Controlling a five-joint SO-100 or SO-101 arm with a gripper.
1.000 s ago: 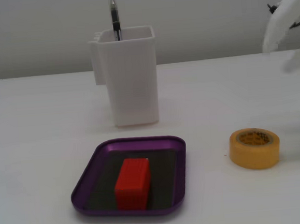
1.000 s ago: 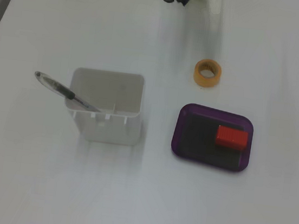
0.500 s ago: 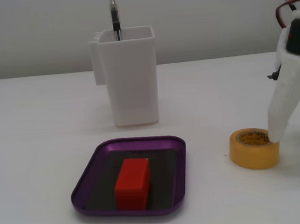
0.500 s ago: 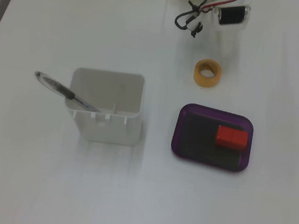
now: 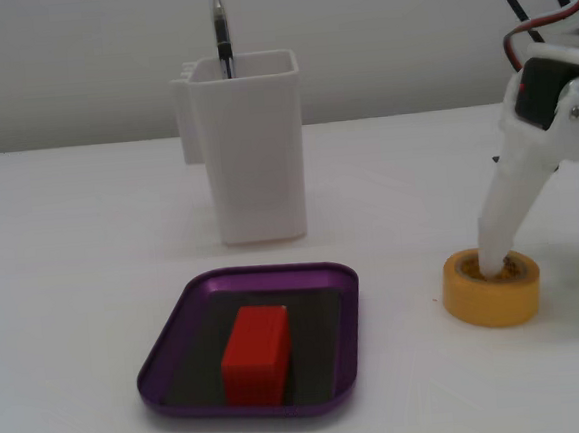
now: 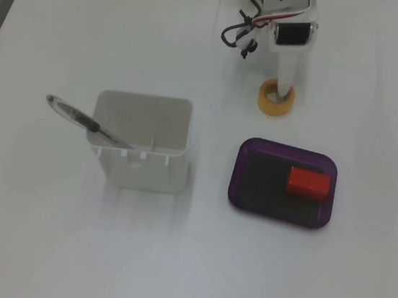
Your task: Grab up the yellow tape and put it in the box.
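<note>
Your gripper (image 5: 539,262) comes down from the upper right of a fixed view with one white finger (image 5: 506,222) planted inside the hollow core of the yellow tape (image 5: 492,288) and the other finger at the frame's right edge, outside the roll, so the jaws are parted and straddle the roll's wall without visibly pinching it. The tape is a low yellow-orange ring lying flat on the white table (image 5: 75,294), at about three o'clock from the box (image 5: 251,342) and close beside it without touching. The box is a shallow purple tray with a dark floor, and a red block (image 5: 255,355) sits in it. Behind it, at twelve o'clock, stands a tall white container (image 5: 249,149) with a pen (image 5: 221,31) in it. In the other fixed view, seen from above, your gripper (image 6: 284,93) reaches down from the top edge, wires (image 6: 246,31) looped beside it, its finger inside the tape (image 6: 276,100). The tape lies at eleven o'clock from the box (image 6: 284,183); the block (image 6: 308,183) rests toward the tray's right side, and the container (image 6: 140,140) sits well to the left.
</note>
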